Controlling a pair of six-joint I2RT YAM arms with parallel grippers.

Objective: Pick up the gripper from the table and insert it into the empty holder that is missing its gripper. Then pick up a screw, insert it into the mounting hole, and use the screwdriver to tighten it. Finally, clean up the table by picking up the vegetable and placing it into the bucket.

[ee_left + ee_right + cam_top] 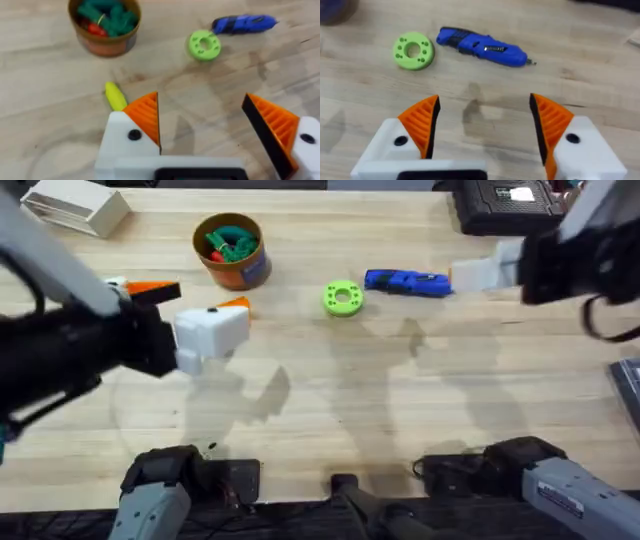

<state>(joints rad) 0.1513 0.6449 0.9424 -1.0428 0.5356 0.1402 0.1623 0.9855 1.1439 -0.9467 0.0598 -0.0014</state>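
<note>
- Left gripper sits closest under its wrist camera, jaws spread wide and empty, both white blocks carrying orange ribbed tips (so no missing tip visible on this one).
- Right gripper likewise released, nothing between the pads, hovering over bare table just short of the screwdriver.
- Screwdriver lies flat on its side right of the green ring disc, silvery tip pointing away from the ring. Looks like hard, smooth plastic, likely light and prone to rolling; best taken across the barrel near the middle, not at the tip.
- Vegetable, yellow-green oval, rests on the wood just beside the left gripper's near fingertip, between it and the bucket. Probably light and a bit slick, rounded (could squirt out); pinch across the short width, mid-body.
- Bucket stands upright toward the table's far side, left of the ring; inside are green toy pieces and a red one, heaped to about rim level. Room on top still looks enough for one small piece.
- Loose orange gripper tip and empty holder: cannot pick either out for certain; an orange piece shows beside the left arm in the overhead view, identity unclear.
- White box sits at the far left corner, contents hidden.
</note>
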